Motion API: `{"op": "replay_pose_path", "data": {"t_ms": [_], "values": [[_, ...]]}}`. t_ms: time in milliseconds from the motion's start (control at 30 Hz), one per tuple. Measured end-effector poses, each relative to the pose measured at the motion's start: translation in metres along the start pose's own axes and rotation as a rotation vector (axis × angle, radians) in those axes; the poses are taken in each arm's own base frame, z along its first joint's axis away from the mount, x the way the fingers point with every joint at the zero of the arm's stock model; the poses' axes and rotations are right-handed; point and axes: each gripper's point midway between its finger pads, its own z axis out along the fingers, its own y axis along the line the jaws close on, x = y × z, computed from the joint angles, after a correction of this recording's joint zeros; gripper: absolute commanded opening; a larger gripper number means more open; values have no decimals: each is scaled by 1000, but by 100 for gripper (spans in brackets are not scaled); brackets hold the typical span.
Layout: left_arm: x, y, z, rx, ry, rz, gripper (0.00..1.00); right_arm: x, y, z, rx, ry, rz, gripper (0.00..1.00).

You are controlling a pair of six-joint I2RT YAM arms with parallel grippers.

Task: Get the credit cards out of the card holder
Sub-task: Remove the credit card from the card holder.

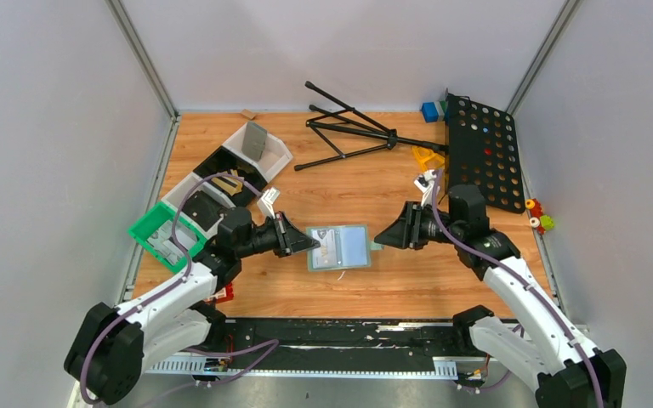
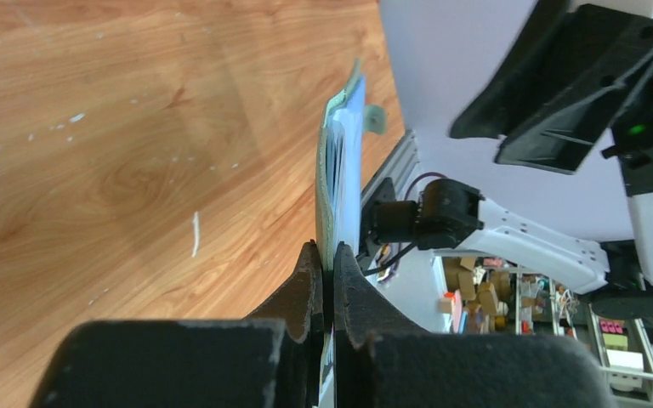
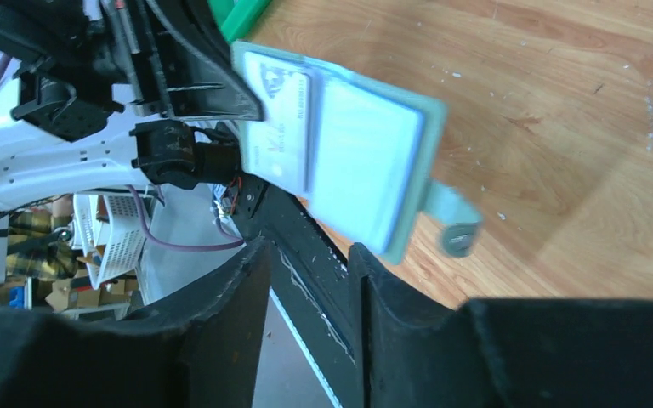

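Observation:
The card holder (image 1: 350, 247) is held spread open above mid-table, grey-blue with pale sleeves. My left gripper (image 1: 310, 244) is shut on its left edge. In the left wrist view the card holder (image 2: 340, 170) stands edge-on, pinched between the left gripper's (image 2: 329, 255) tips. A whitish credit card (image 3: 276, 119) with dark print sits in the left sleeve of the card holder (image 3: 366, 161); other credit cards are hidden. The side flap (image 3: 451, 223) points toward my right gripper (image 3: 306, 251), which is open and empty just short of the holder. From above, the right gripper (image 1: 380, 238) sits beside the holder's right edge.
A green tray (image 1: 143, 228) and white bins (image 1: 278, 160) stand at the left. A black folded tripod (image 1: 349, 132) lies at the back. A black perforated board (image 1: 485, 153) leans at the right, with a blue block (image 1: 429, 110) and small coloured pieces (image 1: 540, 217) nearby.

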Motion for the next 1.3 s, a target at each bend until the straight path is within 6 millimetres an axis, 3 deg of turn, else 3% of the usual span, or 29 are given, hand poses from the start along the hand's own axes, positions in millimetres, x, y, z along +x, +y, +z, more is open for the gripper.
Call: {"op": "replay_pose_path", "data": {"t_ms": [233, 567, 667, 900, 1300], "values": [[19, 31, 7, -76, 57, -32, 0, 18, 3, 17, -83, 47, 21, 26], [44, 62, 11, -109, 104, -83, 0, 64, -15, 68, -98, 196, 121, 25], [42, 57, 13, -74, 99, -89, 0, 71, -18, 78, -103, 218, 140, 25], [33, 32, 15, 30, 81, -94, 0, 66, -11, 91, -162, 204, 142, 25], [24, 4, 9, 115, 56, -105, 0, 58, 13, 87, -272, 208, 153, 23]]}}
